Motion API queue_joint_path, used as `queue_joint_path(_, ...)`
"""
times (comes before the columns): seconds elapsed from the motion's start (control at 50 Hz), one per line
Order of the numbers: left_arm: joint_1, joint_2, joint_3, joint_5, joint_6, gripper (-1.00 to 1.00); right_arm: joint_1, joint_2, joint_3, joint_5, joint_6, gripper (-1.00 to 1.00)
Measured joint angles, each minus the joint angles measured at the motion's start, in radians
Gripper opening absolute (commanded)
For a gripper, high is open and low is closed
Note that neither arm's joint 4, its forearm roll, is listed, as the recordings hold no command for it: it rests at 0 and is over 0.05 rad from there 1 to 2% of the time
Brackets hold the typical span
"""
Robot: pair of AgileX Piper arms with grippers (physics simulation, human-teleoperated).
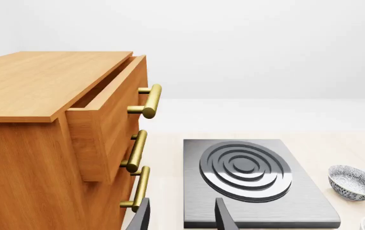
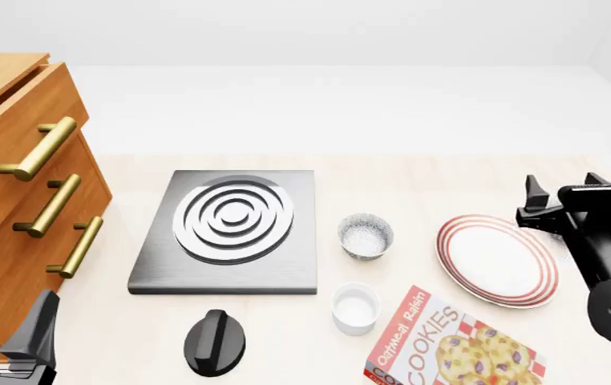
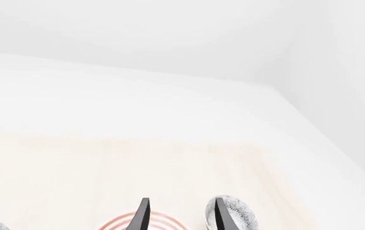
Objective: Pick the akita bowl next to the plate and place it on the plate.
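The pale wooden surface (image 2: 413,172) carries a stove plate (image 2: 231,233); right of it a speckled bowl (image 2: 366,236), a ramekin (image 2: 355,307), a red-ringed plate (image 2: 497,260), a cookie box (image 2: 450,345); left, a drawer cabinet (image 2: 17,176).

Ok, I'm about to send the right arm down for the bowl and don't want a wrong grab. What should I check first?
1. Right gripper open: ok.
2. Right gripper holding nothing: ok.
3. Akita bowl beside the plate in sight: ok in the right wrist view; the front view shows it only partly, behind the right gripper.
4. Second akita bowl stands apart, nearer the stove: ok.
5. Plate bare: ok.
6. Gripper centred on the bowl: not ok; it sits behind one finger.
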Motion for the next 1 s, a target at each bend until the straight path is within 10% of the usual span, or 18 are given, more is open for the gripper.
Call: queue_joint_path(1.0, 0.0, 0.0, 0.0, 0.0, 0.0, 1.0, -0.115, 0.05, -0.099, 0.069, 0.042, 1.0)
